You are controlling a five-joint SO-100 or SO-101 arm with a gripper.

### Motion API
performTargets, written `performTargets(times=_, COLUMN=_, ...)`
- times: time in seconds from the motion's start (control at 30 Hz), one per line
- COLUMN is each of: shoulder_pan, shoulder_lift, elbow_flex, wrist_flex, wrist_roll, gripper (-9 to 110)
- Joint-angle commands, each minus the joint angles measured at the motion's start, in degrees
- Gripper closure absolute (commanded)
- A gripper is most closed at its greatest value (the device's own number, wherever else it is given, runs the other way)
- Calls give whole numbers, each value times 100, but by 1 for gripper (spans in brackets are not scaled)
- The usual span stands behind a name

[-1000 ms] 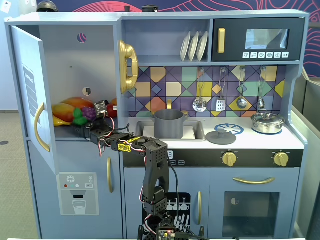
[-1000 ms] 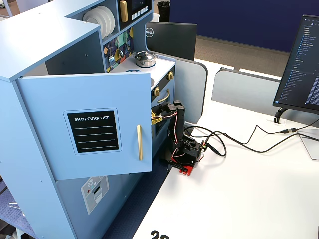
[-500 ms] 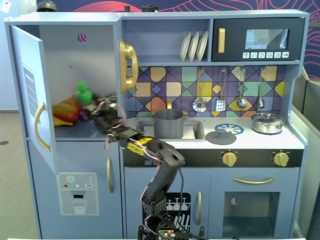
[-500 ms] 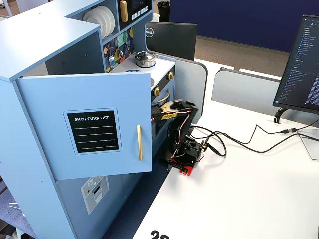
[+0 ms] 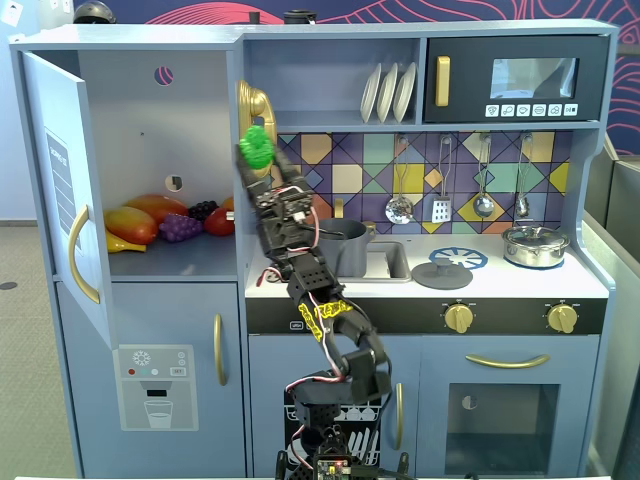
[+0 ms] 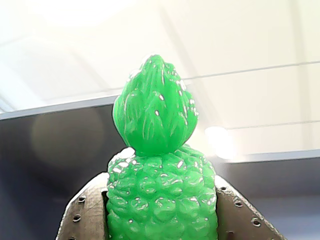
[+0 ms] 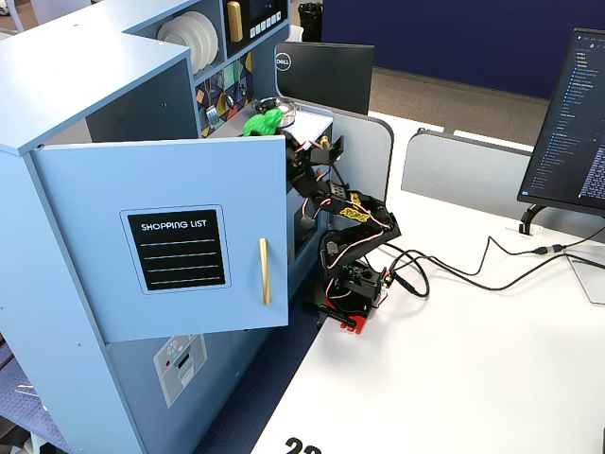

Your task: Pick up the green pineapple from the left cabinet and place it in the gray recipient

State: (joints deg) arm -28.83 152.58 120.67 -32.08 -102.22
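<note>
My gripper is shut on the green pineapple and holds it raised, leafy top up, in front of the post between the left cabinet and the tiled middle. The cabinet door stands open to the left. In the wrist view the pineapple fills the centre between the two fingers, which press its sides. The gray recipient stands in the sink, to the right of and below the gripper, partly hidden by the arm. In the other fixed view the pineapple shows just past the open door.
Orange, yellow and red fruit and a purple grape bunch lie on the cabinet shelf. A flat gray lid and a shiny lidded pot sit on the counter to the right. Utensils hang on the tiled wall. Cables cross the white table.
</note>
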Motion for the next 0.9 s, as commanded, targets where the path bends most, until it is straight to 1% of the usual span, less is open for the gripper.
performTargets(times=0.0, shoulder_pan=1406, shoulder_lift=123, elbow_flex=-202, wrist_flex=668, wrist_roll=1081, gripper=101)
performTargets(times=0.13, shoulder_pan=2470, shoulder_lift=-193, elbow_flex=-677, wrist_flex=2487, wrist_roll=1696, gripper=101)
performTargets(times=0.3, shoulder_pan=2944, shoulder_lift=-1143, elbow_flex=-1811, wrist_flex=4825, wrist_roll=1740, gripper=101)
performTargets(times=0.37, shoulder_pan=3085, shoulder_lift=-1687, elbow_flex=-2399, wrist_flex=5449, wrist_roll=1652, gripper=101)
performTargets(times=0.43, shoulder_pan=3155, shoulder_lift=-2224, elbow_flex=-2874, wrist_flex=5766, wrist_roll=1608, gripper=101)
performTargets(times=0.53, shoulder_pan=3164, shoulder_lift=-2883, elbow_flex=-3331, wrist_flex=5933, wrist_roll=1459, gripper=101)
performTargets(times=0.6, shoulder_pan=3182, shoulder_lift=-3234, elbow_flex=-3480, wrist_flex=5941, wrist_roll=1169, gripper=101)
performTargets(times=0.8, shoulder_pan=3182, shoulder_lift=-3999, elbow_flex=-3964, wrist_flex=6372, wrist_roll=896, gripper=101)
performTargets(times=0.83, shoulder_pan=3182, shoulder_lift=-4052, elbow_flex=-3973, wrist_flex=6398, wrist_roll=861, gripper=100)
performTargets(times=0.87, shoulder_pan=3190, shoulder_lift=-4096, elbow_flex=-3973, wrist_flex=6407, wrist_roll=923, gripper=95)
